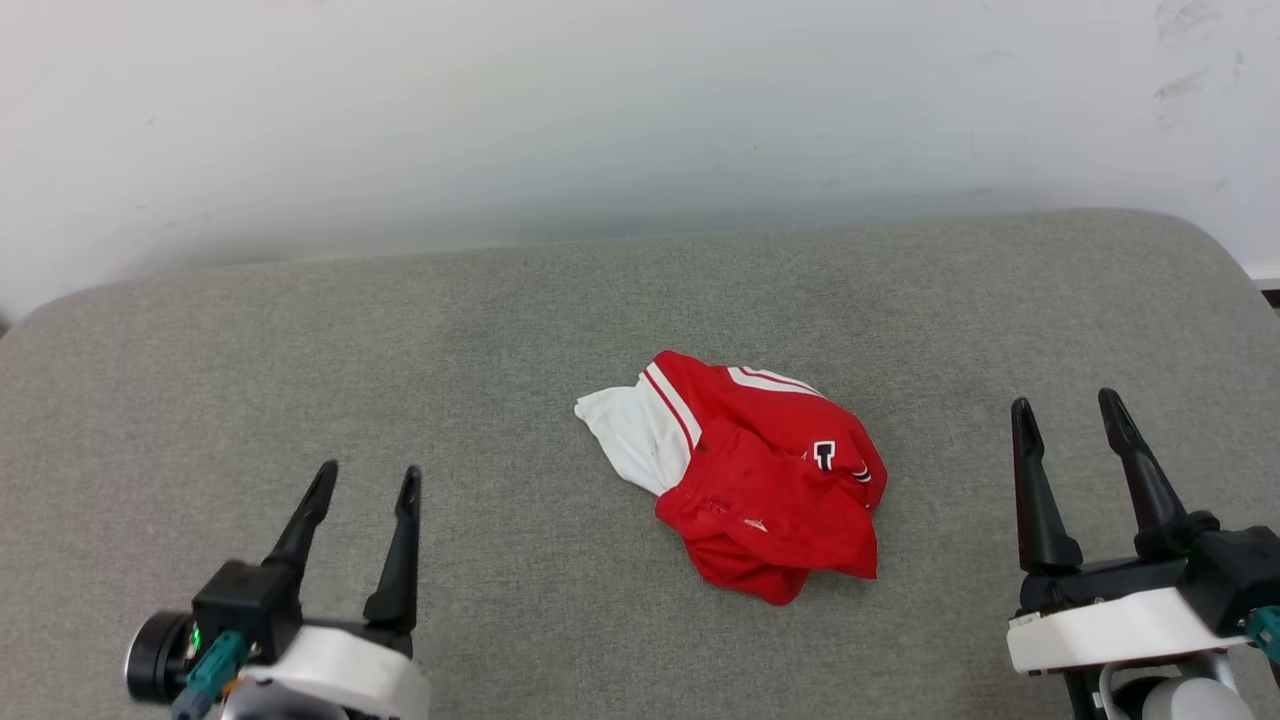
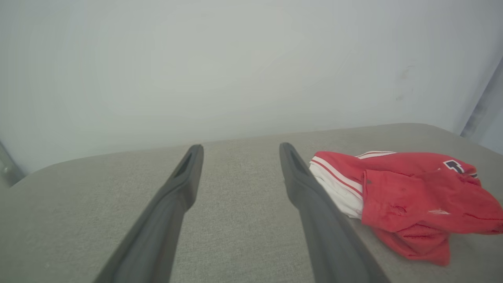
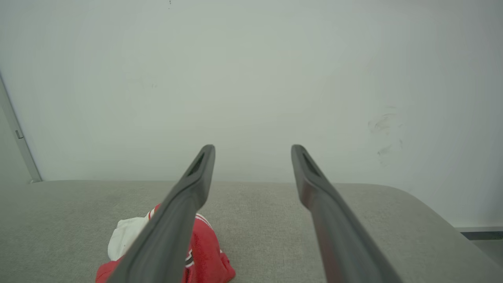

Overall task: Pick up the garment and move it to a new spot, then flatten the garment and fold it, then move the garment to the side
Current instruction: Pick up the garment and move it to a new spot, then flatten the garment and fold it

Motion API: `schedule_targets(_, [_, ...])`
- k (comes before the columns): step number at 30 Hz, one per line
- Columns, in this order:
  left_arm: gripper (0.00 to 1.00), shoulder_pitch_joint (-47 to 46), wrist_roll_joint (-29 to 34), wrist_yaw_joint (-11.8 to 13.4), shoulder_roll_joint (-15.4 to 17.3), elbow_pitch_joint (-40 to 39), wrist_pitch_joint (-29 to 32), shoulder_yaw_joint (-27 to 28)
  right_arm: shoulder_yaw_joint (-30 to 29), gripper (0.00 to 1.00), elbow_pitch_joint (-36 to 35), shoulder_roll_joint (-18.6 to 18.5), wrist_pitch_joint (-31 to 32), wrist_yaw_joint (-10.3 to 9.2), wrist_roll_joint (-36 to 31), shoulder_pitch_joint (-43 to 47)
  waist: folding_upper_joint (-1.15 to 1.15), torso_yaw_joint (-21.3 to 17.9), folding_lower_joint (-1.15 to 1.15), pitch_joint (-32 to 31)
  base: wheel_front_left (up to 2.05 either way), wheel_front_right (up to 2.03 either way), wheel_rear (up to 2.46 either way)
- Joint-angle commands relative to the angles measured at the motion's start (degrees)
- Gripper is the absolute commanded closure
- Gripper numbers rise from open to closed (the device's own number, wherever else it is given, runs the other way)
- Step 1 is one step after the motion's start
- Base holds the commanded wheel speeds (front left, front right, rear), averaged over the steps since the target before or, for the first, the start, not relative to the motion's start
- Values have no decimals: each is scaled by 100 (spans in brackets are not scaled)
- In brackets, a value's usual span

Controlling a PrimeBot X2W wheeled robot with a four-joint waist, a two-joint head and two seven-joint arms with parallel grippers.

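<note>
The garment (image 1: pixel 760 480) lies crumpled in a heap on the grey padded surface (image 1: pixel 500 330), a little right of centre. It is red, with a white sleeve poking out at its left and a bit of black lettering on top. My left gripper (image 1: pixel 365 482) hovers open at the lower left, well clear of the heap. At the lower right my right gripper (image 1: pixel 1068 405) is open too, apart from the cloth. From the left wrist the garment (image 2: pixel 408 196) sits right of the open fingers (image 2: pixel 184 177). From the right wrist the garment (image 3: pixel 204 255) shows partly behind the left finger (image 3: pixel 192 188).
A pale wall (image 1: pixel 640 110) rises directly behind the padded surface. The surface's rounded back corners (image 1: pixel 1200 240) curve down at both ends. Bare grey padding stretches to the left of the heap and in front of it.
</note>
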Motion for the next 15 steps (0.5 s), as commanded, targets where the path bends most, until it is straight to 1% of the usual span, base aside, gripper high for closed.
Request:
schedule_targets(1, [0,219,94,-12,-110,-71,-14,165,-16,0,18,3,-11,-2,43,64,0,3,0,-5,0,0,0])
schedule_targets(2, [0,336,162,-32,-183,-105,-14,274,-25,0,26,4,-11,-2,48,81,0,7,0,-8,0,0,0])
schedule_targets(4, [0,524,296,-149,-299,-148,-14,457,-35,0,37,4,-11,-2,50,126,0,17,0,-7,0,0,0])
schedule_targets(10, [0,706,522,-545,-516,-26,-14,710,-25,0,50,3,-11,-2,47,106,0,8,0,39,0,0,0])
schedule_targets(13, [0,604,287,-707,-594,157,56,747,-15,0,20,3,-11,-2,79,27,0,-32,0,137,0,0,0])
schedule_targets(15, [0,368,163,-786,-564,218,339,731,-5,0,-3,4,-11,-2,49,-35,0,-74,0,261,0,0,0])
